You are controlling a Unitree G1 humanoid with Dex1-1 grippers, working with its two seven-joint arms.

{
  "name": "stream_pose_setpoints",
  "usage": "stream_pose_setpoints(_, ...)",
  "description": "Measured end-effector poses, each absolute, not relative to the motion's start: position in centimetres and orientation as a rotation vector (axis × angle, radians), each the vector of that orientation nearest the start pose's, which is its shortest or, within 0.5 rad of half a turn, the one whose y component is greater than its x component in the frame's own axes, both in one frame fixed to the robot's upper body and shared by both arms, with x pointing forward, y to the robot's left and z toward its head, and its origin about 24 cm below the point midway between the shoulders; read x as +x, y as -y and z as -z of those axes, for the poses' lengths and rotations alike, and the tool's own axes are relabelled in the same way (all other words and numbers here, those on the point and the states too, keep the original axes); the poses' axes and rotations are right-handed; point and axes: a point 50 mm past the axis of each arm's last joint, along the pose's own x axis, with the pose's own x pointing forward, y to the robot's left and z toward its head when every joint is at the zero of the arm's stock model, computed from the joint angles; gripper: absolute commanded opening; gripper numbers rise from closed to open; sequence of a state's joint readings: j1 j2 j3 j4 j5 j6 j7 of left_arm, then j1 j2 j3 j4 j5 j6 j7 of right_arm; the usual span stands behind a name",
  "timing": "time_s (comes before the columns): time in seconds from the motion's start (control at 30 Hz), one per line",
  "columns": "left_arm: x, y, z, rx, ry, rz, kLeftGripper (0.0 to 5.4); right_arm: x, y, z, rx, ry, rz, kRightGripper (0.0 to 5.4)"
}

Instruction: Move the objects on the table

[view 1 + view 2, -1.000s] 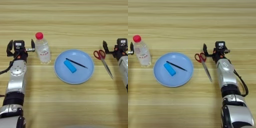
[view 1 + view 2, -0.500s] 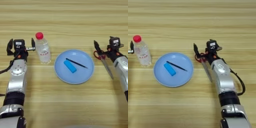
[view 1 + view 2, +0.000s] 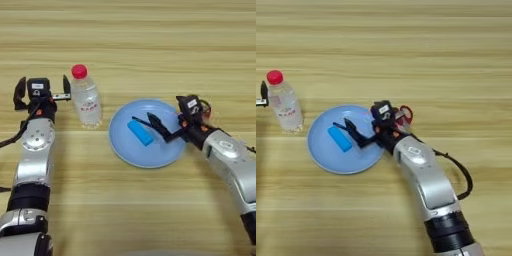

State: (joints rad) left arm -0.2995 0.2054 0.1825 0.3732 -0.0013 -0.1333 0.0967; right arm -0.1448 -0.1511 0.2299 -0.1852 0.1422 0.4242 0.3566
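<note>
A clear bottle [image 3: 86, 99] with a red cap and label stands upright on the table [image 3: 150, 45], left of a light-blue plate [image 3: 125, 150]. On the plate lie a light-blue block [image 3: 140, 133] and a thin black stick [image 3: 137, 120]. My right gripper [image 3: 177, 117] is open at the plate's right side. One of its fingers [image 3: 157, 128] reaches low over the plate, just right of the block and over the stick's right end. My left gripper [image 3: 42, 90] is open and parked just left of the bottle, its nearer finger close to the bottle's neck.
Red-handled scissors [image 3: 405, 113] lie just right of the plate, mostly hidden behind my right gripper. My right forearm [image 3: 426, 180] runs from the plate's edge toward the lower right. The left forearm [image 3: 32, 160] lies along the left side.
My right gripper has swung left from beside the scissors to over the plate's right part, its finger now near the block. The left arm, bottle and plate have not moved.
</note>
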Motion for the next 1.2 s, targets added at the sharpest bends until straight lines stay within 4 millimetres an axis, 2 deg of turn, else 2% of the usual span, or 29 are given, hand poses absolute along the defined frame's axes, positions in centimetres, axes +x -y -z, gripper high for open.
stream_pose_setpoints(0.2,30.6,-22.6,-6.3,0.152,0.082,-0.243,5.38,24.7,7.8,-7.0,-0.053,-0.238,-0.715,5.4)
stream_pose_setpoints(0.5,30.6,-22.4,-6.5,0.149,0.091,-0.242,5.38,23.5,7.1,-6.1,-0.064,-0.314,-0.767,5.4)
stream_pose_setpoints(0.87,30.6,-22.1,-6.5,0.14,0.094,-0.243,5.38,23.1,6.5,-4.9,0.018,-0.425,-0.807,5.4)
stream_pose_setpoints(1.2,30.5,-22.1,-6.5,0.142,0.093,-0.245,5.38,23.3,6.6,-4.7,0.051,-0.452,-0.804,5.4)
